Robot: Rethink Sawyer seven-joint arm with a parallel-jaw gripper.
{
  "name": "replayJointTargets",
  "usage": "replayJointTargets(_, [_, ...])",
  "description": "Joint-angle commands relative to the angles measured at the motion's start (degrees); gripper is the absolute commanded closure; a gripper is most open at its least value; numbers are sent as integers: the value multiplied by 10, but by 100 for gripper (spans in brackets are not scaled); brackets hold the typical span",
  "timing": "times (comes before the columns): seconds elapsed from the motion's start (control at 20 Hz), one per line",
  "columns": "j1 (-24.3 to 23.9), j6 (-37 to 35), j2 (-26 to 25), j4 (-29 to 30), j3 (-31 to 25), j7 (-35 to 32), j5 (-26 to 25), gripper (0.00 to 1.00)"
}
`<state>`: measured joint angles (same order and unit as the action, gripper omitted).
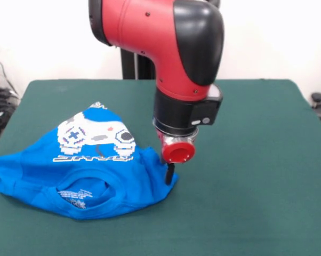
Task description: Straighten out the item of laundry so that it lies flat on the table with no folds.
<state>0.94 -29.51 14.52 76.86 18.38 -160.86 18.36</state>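
Observation:
The bright blue T-shirt (38,170) lies rumpled on the left half of the dark green table (246,160). Its neck opening (83,193) faces the near edge. The white pixel graphic (96,136) and the block lettering (94,157) face up. Its far part is bunched into a peak, and its left part reaches the table's left edge. My gripper (169,175) hangs below the red wrist cap (177,152) and comes down over the shirt's right edge, still just above the cloth. It does not grip the cloth.
The red and black arm (166,37) comes down over the table's middle. The black pedestal column (135,66) stands behind the far edge. Cables (0,101) hang off the left side, and a dark object (318,98) sits past the right edge.

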Motion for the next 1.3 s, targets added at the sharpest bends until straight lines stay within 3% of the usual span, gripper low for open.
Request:
replayJointTargets(0.05, [15, 32, -19, -2, -38, -87, 22, 0])
replayJointTargets(0.45, [-17, 59, -13, 20, -81, -51, 20, 0])
replayJointTargets(0.7, [-4, 62, -24, 8, -59, -57, 10, 0])
replayJointTargets(1.0, [-22, 62, -18, 16, -78, -33, 4, 0])
replayJointTargets(1.05, [-29, 69, -14, 22, -89, -26, 2, 100])
replayJointTargets(1.3, [-43, 74, -7, 34, -110, -22, 7, 100])
